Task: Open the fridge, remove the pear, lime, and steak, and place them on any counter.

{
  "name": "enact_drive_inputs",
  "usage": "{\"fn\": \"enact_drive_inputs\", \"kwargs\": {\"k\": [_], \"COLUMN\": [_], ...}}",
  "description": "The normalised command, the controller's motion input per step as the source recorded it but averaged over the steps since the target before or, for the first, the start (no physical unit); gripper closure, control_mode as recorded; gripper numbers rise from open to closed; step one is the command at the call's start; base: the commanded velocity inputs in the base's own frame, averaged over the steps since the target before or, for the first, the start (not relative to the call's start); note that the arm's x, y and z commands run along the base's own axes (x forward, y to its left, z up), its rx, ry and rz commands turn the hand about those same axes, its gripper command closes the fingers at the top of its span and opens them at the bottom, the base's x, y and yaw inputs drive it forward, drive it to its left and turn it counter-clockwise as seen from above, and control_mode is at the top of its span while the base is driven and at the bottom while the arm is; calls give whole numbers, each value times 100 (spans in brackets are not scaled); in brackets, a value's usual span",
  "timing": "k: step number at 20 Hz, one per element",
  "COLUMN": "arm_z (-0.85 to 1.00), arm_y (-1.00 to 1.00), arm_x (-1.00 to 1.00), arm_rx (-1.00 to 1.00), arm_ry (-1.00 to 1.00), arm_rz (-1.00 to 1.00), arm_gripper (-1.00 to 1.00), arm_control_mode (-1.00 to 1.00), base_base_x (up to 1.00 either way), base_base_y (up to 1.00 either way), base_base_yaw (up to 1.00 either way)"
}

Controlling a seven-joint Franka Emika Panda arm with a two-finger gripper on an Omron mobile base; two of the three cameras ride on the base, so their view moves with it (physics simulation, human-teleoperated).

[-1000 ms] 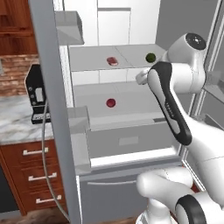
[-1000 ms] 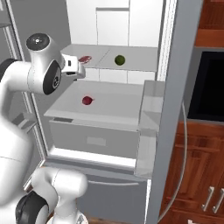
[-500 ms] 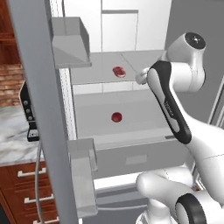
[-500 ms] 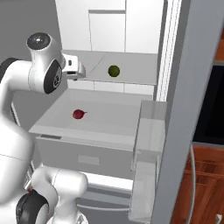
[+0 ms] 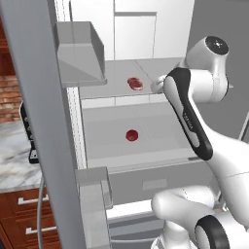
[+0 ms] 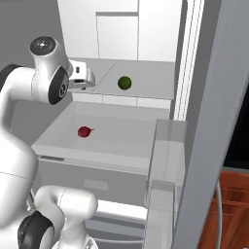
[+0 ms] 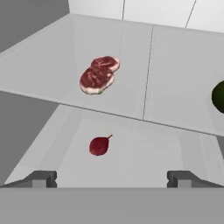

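Note:
The fridge [image 5: 44, 121] stands open, and its white shelves [image 6: 146, 78] face me. The steak [image 7: 99, 74] lies on the upper shelf, ahead and left of centre in the hand view. In the left base view the steak [image 5: 135, 83] sits just left of my hand. The lime [image 6: 124, 82] rests on the same shelf, right of my gripper [image 6: 90, 80], and the lime [image 7: 218, 96] shows at the hand view's right edge. The pear [image 7: 99, 145] lies on the shelf below, as do the pear [image 5: 131, 135] and pear [image 6: 84, 131] in the base views. My gripper [image 7: 112, 179] is open, holding nothing, at the upper shelf's front edge.
The left fridge door, with its bins [image 5: 82, 51], stands close on the left, and the right door [image 6: 209, 146] with a bin [image 6: 165, 160] on the right. A marble counter [image 5: 12, 160] carrying a black appliance [image 5: 26, 129] lies left, above wood drawers [image 5: 24, 219].
Both base views have closed in on the fridge interior, so the base has driven forward. The gripper stays open near the upper shelf; the steak, lime and pear lie where they were.

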Motion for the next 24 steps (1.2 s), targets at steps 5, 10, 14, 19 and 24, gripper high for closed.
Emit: {"fn": "enact_drive_inputs", "kwargs": {"k": [5,10,14,19,24], "arm_z": [-6,-6,0,0,-3], "arm_y": [17,48,27,0,6], "arm_x": [8,23,25,23,48], "arm_rx": [0,0,1,3,0], "arm_ry": [0,0,0,0,6], "arm_rz": [0,0,0,0,0], "arm_gripper": [-100,-100,-100,-100,-100], "arm_control_mode": [-100,-100,-100,-100,-100], "base_base_x": [22,0,0,0,0], "base_base_y": [20,0,0,0,0], "base_base_yaw": [0,0,0,0,0]}}
